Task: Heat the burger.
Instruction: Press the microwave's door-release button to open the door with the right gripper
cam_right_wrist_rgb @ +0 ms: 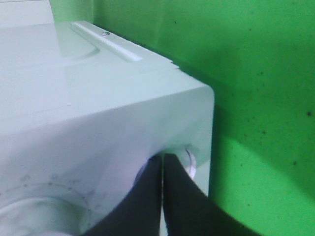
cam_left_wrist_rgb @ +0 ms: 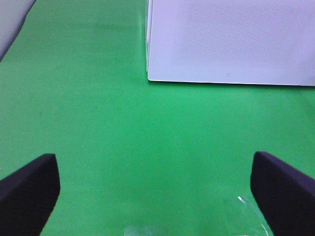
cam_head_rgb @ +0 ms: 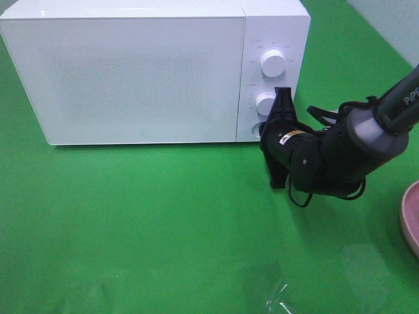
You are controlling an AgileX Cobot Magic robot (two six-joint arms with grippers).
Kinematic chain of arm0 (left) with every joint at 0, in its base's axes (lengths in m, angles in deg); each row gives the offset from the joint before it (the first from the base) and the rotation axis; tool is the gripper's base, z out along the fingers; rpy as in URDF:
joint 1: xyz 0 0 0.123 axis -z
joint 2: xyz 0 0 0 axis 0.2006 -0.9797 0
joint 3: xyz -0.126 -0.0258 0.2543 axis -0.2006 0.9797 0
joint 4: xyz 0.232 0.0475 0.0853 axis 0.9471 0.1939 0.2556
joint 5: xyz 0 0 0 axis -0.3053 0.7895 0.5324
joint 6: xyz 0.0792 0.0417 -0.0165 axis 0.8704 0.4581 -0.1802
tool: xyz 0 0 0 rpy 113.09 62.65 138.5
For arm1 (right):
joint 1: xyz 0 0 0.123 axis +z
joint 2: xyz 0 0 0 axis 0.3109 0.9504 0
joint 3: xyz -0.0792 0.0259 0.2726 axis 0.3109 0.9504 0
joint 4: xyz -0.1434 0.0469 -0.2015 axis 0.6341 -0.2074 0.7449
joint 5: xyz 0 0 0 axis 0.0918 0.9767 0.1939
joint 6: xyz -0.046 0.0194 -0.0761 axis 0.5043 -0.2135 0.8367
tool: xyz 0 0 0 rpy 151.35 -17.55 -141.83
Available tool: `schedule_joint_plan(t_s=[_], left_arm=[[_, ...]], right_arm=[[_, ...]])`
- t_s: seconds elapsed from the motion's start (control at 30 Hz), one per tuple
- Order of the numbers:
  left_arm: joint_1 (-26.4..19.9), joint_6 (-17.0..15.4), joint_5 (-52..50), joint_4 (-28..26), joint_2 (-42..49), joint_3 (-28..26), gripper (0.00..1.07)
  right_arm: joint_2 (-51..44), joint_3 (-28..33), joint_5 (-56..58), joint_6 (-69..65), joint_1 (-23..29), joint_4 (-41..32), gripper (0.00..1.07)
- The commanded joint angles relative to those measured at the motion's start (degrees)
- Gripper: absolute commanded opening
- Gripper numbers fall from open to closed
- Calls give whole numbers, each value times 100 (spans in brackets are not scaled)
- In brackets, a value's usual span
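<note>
The right jaws are shut on nothing, set at the microwave (cam_head_rgb: 131,78) near its lower right corner. The left jaws are held wide open, empty, above green worktop (cam_head_rgb: 131,229).

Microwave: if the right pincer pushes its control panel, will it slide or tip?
Probably neither: the microwave looks broad, boxy, flat on the green surface. The shut right pincer is low on its panel, so tipping seems unlikely.

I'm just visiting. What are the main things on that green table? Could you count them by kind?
White box-shaped microwave: 1
Round white knobs on its panel: 2
Pink round plate: 1
Black grippers, the left gripper and the right gripper: 2
Total: 6
</note>
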Motion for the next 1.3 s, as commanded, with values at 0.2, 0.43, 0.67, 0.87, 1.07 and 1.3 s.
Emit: schedule_joint_plan(t_s=[0.2,0.43,0.67,0.87,1.07,1.3], left_arm=[[34,11,-23,-17,126,11,97],[34,11,-23,-17,126,11,97],[34,11,-23,-23,126,11,97],[34,11,-23,-17,126,11,97],[34,11,-23,-17,126,11,97],[34,11,-23,-17,126,11,97]], right_arm=[[-40,-74,-848,-40,-40,63,0],[-29,-132,-1192,-34,-40,46,0],[155,-407,-1180,-17,-40,97,0],[189,-435,-1192,-17,-120,-63,0],[252,-728,-1295,-17,-235,-29,0],[269,-733,-1392,138,-304,23,0]])
